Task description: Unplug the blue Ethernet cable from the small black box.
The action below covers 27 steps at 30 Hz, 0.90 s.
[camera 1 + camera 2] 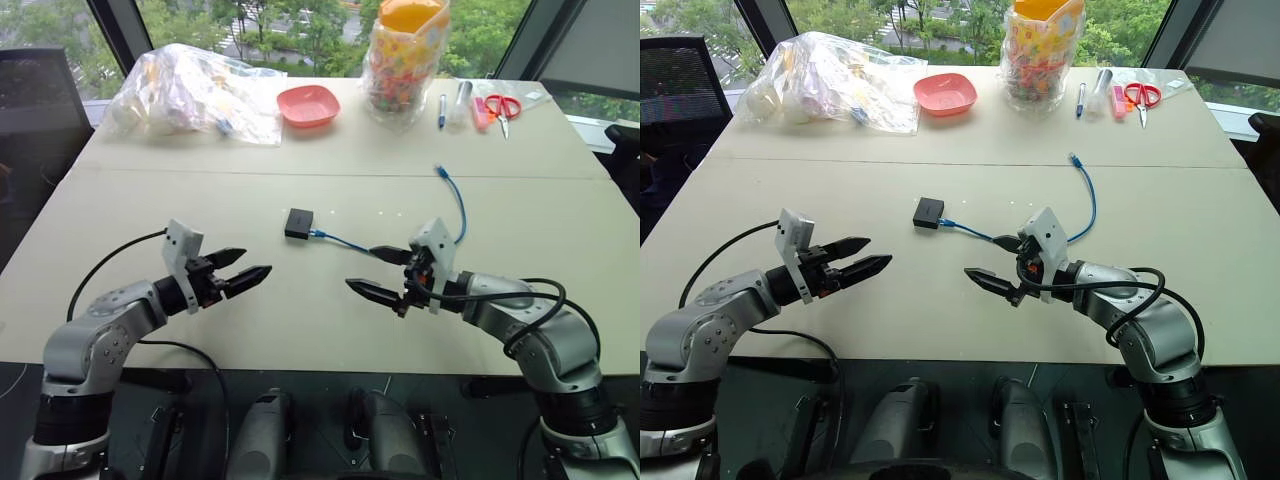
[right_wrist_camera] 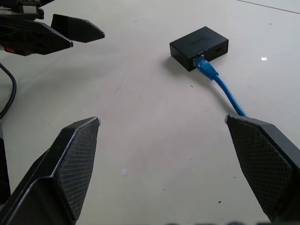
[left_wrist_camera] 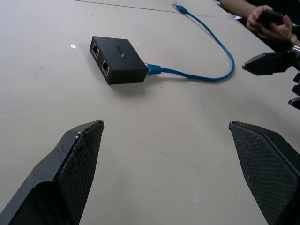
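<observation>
Both arms up over the near half of the table [image 1: 150, 190], elbows out, grippers angled in toward each other and slightly down. Left gripper [image 1: 243, 272] spread wide, nothing in it. Right gripper [image 1: 380, 272] same: wide apart, empty. Neither touches anything.

No readable text or brand on the box or cable.

Small black box [image 1: 298, 222] sits flat mid-table, beyond and between the 2 grippers, a bit nearer the left one. Matte, squarish, 2 ports visible on 1 side in the left wrist view. Blue Ethernet cable [image 1: 459, 205] is plugged into another side, on the box's right; it runs right along the table, passes behind the right gripper, then curves away to a free plug [image 1: 439, 170] lying farther back. Thin, light blue.
</observation>
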Tool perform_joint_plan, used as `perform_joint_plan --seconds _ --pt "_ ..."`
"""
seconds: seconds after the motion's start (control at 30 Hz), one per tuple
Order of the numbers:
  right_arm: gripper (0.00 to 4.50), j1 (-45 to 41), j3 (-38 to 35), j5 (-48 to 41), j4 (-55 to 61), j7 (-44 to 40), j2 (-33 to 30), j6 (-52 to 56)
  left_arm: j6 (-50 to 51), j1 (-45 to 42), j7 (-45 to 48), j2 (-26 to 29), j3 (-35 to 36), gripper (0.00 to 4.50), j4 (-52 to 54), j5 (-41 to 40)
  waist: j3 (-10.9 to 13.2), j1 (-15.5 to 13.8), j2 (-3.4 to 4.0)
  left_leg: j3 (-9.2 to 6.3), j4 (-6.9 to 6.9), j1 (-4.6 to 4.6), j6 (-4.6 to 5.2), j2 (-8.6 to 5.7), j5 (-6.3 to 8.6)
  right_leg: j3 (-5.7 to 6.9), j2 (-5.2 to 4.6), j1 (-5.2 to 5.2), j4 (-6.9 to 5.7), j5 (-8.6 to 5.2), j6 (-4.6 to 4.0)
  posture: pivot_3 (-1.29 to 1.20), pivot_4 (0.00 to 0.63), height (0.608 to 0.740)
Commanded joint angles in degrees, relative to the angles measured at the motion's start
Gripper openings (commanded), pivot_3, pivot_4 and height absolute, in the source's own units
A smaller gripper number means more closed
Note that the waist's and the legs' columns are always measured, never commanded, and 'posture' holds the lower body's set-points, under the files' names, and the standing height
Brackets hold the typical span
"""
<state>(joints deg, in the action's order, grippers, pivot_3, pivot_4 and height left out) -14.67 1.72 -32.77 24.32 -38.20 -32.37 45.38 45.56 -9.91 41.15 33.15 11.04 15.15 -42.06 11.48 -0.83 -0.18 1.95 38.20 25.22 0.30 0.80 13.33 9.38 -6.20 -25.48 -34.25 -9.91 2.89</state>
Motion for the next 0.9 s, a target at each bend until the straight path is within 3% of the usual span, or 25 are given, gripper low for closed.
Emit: perform_joint_plan --seconds 0.03,0.33,0.5,0.67,0.77,0.9 --pt "4.5 0.0 -0.4 -0.1 1.1 -0.2 0.2 -1.2 0.4 -1.6 0.9 -0.3 1.1 4.45 1.2 -2.9 0.0 0.0 0.0 0.0 0.0 0.0 0.0 0.0 0.0 0.0 0.0 0.0 0.0 0.0 0.0 0.0 0.15 0.74" --pt "4.5 -0.7 0.2 1.1 0.3 -0.2 0.5 -2.2 -0.8 -2.5 0.7 0.1 0.7 4.45 -0.4 -1.9 0.0 0.0 0.0 0.01 0.0 0.0 0.0 0.03 0.0 -0.01 0.04 0.0 0.0 0.0 0.01 0.0 0.15 0.74" --pt "4.5 -4.6 3.5 4.8 -5.0 -1.3 1.9 -6.3 -7.8 -5.8 4.8 4.4 -2.5 4.45 -7.2 6.2 0.0 0.1 0.0 0.07 0.02 -0.03 0.0 0.06 0.0 -0.01 0.07 -0.01 0.0 0.03 -0.05 0.0 0.15 0.74" --pt "4.5 -11.6 7.2 10.1 -16.9 -5.5 2.6 -12.8 -12.0 -11.1 14.4 9.8 -6.7 4.45 -14.7 11.0 0.0 0.1 0.0 0.13 0.03 -0.02 -0.02 0.12 -0.01 -0.07 0.13 -0.05 0.01 0.05 -0.12 0.0 0.15 0.74" --pt "4.5 -18.7 9.6 14.5 -29.1 -8.3 4.5 -19.3 -13.1 -14.2 23.5 15.8 -9.8 4.45 -17.3 12.9 0.0 0.2 -0.01 0.31 0.01 0.09 -0.01 0.11 -0.01 -0.17 0.15 -0.22 0.01 0.08 -0.11 0.0 0.15 0.74" --pt "4.5 -28.4 12.9 19.7 -48.5 -13.1 9.5 -28.6 -12.3 -17.9 26.0 18.2 -8.8 4.45 -19.2 12.9 0.0 0.4 -0.03 0.84 -0.02 0.11 0.01 0.1 -0.02 -0.7 0.32 -0.58 -0.16 0.22 0.0 0.0 0.15 0.74"
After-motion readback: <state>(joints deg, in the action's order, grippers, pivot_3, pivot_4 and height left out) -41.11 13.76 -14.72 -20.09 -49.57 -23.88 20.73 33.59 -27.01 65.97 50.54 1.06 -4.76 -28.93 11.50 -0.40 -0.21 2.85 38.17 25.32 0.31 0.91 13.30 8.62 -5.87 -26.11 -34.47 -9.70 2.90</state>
